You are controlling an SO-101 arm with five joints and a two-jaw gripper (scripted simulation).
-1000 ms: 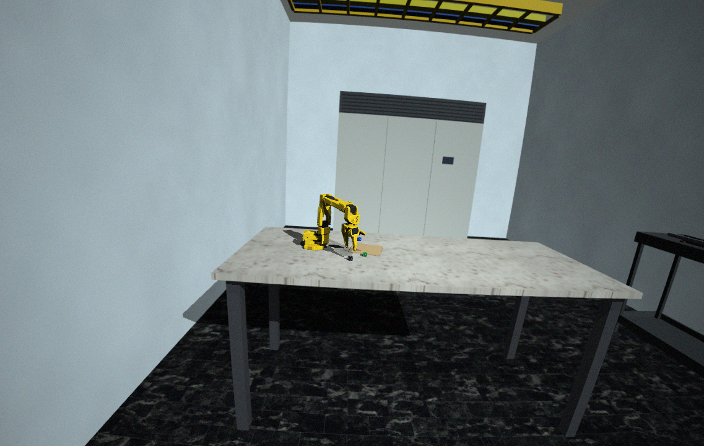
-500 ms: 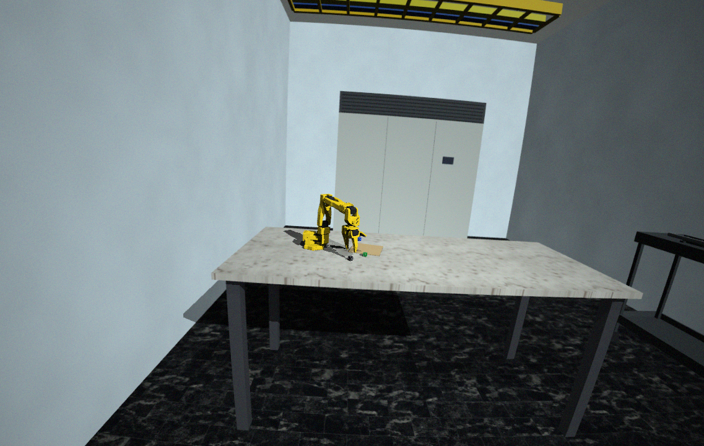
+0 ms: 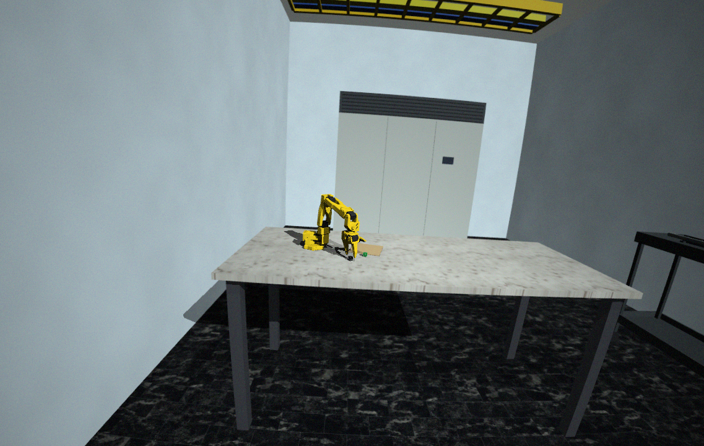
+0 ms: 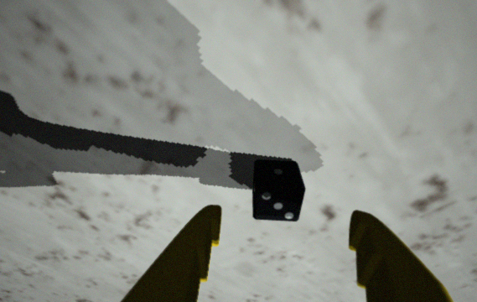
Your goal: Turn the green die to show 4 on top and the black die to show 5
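Table [image 3: 454,277]: marble-look top, grey legs.
Arm [image 3: 337,213]: yellow, folded over, gripper [image 3: 350,252] pointing down at the tabletop.
Mat [image 3: 372,248]: tan, flat, just at 2 o'clock of gripper in ext. view.
Gripper [image 4: 282,247], wrist view: fingers part-open, moderately narrow gap, nothing between them.
Black die [image 4: 278,195]: on bare table, off mat, at 12 o'clock just beyond fingertips; 3-pip face toward cam., cube, no long axis.
Green die [image 3: 365,254]: at mat's near edge; on/off mat cannot tell.

marble table [image 3: 454,271], grey cabinet [image 3: 409,171], black cart [image 3: 670,246]
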